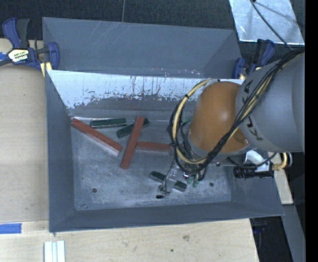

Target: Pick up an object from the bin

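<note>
My gripper (168,185) hangs low over the front middle of the bin floor, under the orange wrist cover. A small dark green piece (158,176) lies just to its left, and another dark green bit (180,185) sits against its right side. Whether either is in its grasp is hidden. Left of the gripper, a red-brown stick (132,143) lies steeply slanted across a second, flatter red-brown stick (153,146).
A long red-brown stick (95,134) slants along the back left of the floor. Two dark green sticks (108,123) (131,128) lie near the back wall. The arm and its cables cover the bin's right side.
</note>
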Robot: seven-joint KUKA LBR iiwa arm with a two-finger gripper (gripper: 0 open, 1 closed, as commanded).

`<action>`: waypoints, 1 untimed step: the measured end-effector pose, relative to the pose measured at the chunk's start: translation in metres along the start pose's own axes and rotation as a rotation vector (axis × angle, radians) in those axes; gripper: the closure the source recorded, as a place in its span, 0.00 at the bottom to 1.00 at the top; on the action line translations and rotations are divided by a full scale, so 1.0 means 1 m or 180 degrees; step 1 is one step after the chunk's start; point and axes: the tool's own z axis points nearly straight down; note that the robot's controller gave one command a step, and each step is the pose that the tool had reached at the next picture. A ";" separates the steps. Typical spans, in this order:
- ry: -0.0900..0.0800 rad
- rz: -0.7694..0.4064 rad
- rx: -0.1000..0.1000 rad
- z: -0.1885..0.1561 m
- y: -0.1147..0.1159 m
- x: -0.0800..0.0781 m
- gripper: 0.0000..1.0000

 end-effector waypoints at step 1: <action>0.0023 0.0445 0.0012 0.060 0.006 0.004 0.00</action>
